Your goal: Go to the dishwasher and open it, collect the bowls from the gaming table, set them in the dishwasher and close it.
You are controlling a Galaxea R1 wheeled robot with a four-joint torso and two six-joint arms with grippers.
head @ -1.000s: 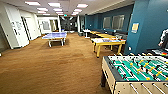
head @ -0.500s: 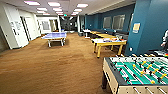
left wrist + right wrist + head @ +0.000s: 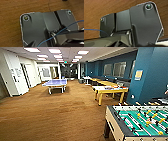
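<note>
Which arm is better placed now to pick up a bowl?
Neither yet. The yellow-legged table stands far ahead to the right, beyond the table-football table, so the right arm is slightly favoured. No bowls can be made out.

bright ceiling panels (image 3: 55,51), soft blur, warped edges

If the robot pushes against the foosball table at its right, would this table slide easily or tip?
The foosball table probably would not slide easily: its cabinet looks thick and boxy, so likely heavy. It stands on brown carpet, which should add grip. Tipping seems unlikely, since the body is wide and a leg sits at its corner.
</note>
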